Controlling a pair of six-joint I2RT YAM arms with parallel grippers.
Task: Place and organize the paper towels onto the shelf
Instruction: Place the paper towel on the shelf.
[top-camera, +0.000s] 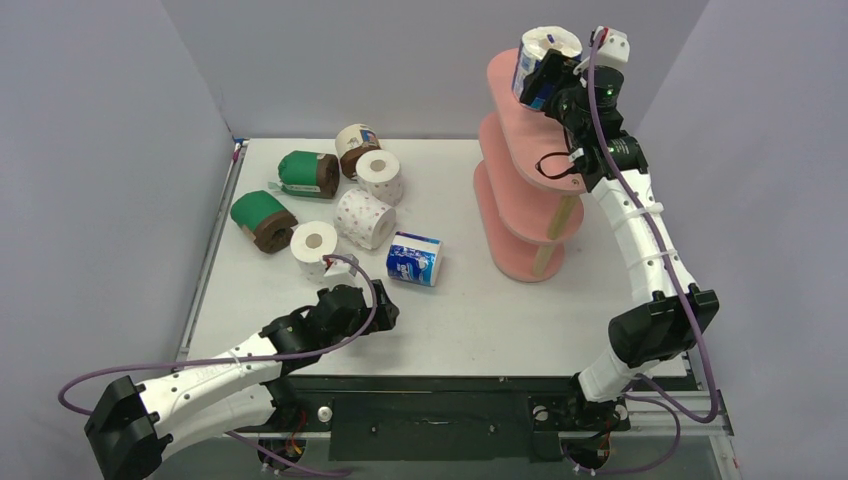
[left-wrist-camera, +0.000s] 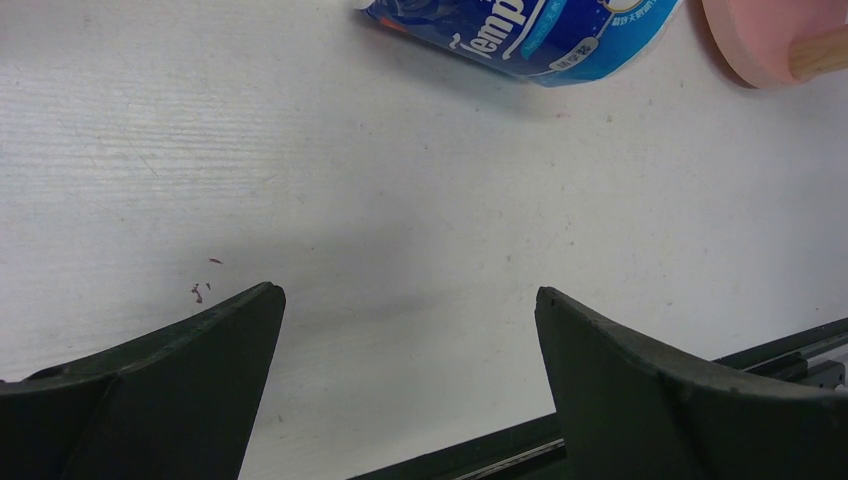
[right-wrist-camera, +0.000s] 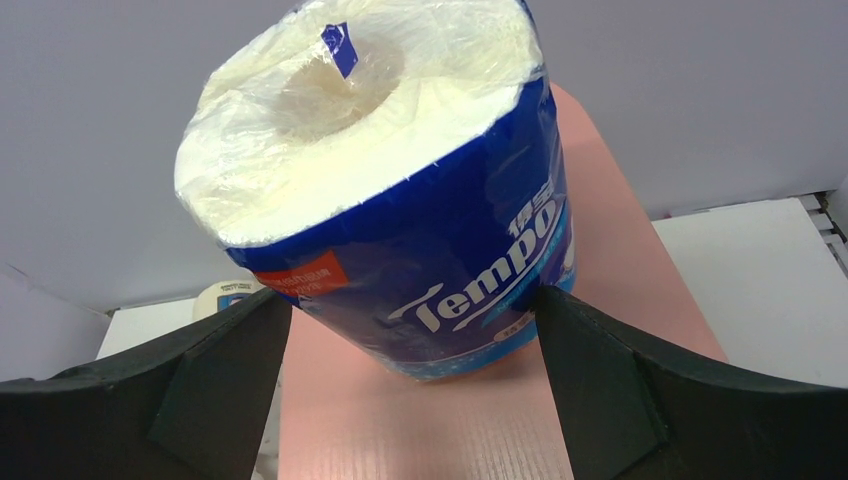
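The right gripper is clamping wide on the blue Tempo roll, which is leaning at the far end of the shelf's top board. Releasing it tilted may be inviting a tumble off the edge. The left gripper is hanging wide open, empty.

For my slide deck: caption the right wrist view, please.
Right claw grips a tilted blue-wrapped roll at the pink shelf's top board.

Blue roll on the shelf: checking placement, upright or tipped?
Upright: the blue roll stands on end on the shelf, core hole facing up.
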